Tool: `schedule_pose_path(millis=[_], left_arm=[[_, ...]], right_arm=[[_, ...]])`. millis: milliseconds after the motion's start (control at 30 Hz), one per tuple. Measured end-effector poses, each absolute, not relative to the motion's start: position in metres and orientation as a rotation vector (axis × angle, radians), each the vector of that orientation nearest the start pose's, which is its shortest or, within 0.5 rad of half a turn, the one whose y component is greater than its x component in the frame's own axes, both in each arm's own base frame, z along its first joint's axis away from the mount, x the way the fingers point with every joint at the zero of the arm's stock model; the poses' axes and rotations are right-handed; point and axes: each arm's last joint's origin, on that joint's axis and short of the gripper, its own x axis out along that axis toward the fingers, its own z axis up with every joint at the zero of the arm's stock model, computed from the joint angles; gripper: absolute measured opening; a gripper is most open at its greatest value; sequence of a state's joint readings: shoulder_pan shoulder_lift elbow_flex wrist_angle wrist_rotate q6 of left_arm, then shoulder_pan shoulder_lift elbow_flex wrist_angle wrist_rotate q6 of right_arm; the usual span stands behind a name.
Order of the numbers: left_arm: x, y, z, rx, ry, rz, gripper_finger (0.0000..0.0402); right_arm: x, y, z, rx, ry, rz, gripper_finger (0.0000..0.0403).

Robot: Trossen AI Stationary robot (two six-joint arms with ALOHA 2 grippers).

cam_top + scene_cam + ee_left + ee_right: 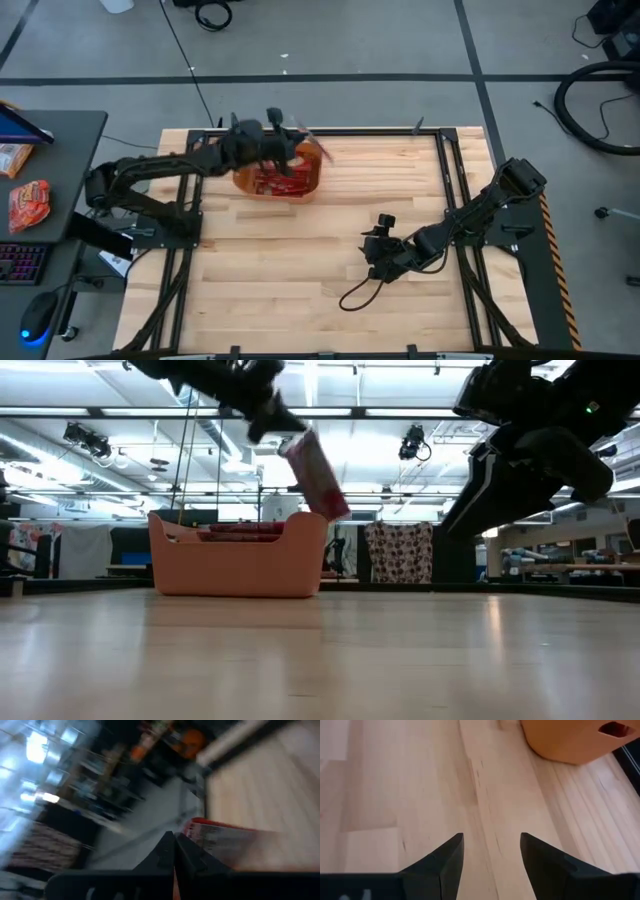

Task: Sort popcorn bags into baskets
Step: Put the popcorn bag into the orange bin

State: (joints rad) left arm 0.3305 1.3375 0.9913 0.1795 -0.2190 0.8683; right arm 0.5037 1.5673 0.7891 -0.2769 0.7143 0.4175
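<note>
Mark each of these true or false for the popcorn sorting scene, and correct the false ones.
1. The left gripper holds a popcorn bag above the basket. True.
2. The basket has no packets in it. False: red packets already lie inside it.
3. The right gripper is open and holds nothing. True.
4. The right gripper is over the basket. False: it is above bare table, apart from the basket.
5. The held bag hangs tilted, not flat. True.
</note>
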Motion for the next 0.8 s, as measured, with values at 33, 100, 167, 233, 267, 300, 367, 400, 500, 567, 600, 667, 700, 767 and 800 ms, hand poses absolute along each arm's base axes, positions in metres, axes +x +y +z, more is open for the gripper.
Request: schedule_pose_path(millis=[33,100,167,233,267,300,367,400,500,567,600,667,700,767,800], left_arm=[[0.281,0.112,0.314,0.816,0.428,0.404,0.0003],[0.274,0.123,0.307,0.783,0.476,0.332,0.0003],[0.268,0.130,0.298,0.750,0.566,0.281,0.0003],[0.261,0.133,0.288,0.724,0.674,0.234,0.0003],[0.257,0.134,0.283,0.707,0.719,0.215,0.0003],[0.255,0.134,0.280,0.689,0.761,0.197,0.0003],[0.250,0.133,0.273,0.646,0.832,0.175,0.0003],[0.248,0.133,0.271,0.632,0.863,0.178,0.0003],[0.243,0.128,0.266,0.603,0.963,0.192,0.0002],[0.240,0.123,0.263,0.609,1.035,0.189,0.0002],[0.238,0.121,0.261,0.614,1.077,0.181,0.0002],[0.234,0.115,0.257,0.624,1.158,0.150,0.0002],[0.233,0.111,0.255,0.632,1.190,0.117,0.0002],[0.229,0.104,0.251,0.646,1.247,0.024,0.0002],[0.228,0.099,0.249,0.647,1.262,-0.023,0.0002]], right_arm=[[0.254,0.118,0.160,-0.213,0.798,-0.362,0.0200],[0.254,0.119,0.160,-0.210,0.799,-0.362,0.0200],[0.254,0.119,0.160,-0.212,0.803,-0.361,0.0200],[0.253,0.119,0.160,-0.213,0.805,-0.360,0.0200],[0.253,0.119,0.160,-0.214,0.806,-0.360,0.0200],[0.253,0.119,0.160,-0.214,0.807,-0.360,0.0200],[0.253,0.118,0.160,-0.214,0.807,-0.361,0.0200],[0.253,0.118,0.160,-0.214,0.807,-0.361,0.0200],[0.253,0.118,0.160,-0.214,0.807,-0.361,0.0200],[0.253,0.118,0.160,-0.214,0.806,-0.361,0.0200],[0.253,0.118,0.160,-0.213,0.806,-0.361,0.0200],[0.254,0.119,0.160,-0.209,0.803,-0.361,0.0200],[0.254,0.119,0.160,-0.209,0.803,-0.361,0.0200],[0.254,0.119,0.160,-0.209,0.802,-0.361,0.0200],[0.254,0.119,0.160,-0.208,0.802,-0.361,0.0200]])
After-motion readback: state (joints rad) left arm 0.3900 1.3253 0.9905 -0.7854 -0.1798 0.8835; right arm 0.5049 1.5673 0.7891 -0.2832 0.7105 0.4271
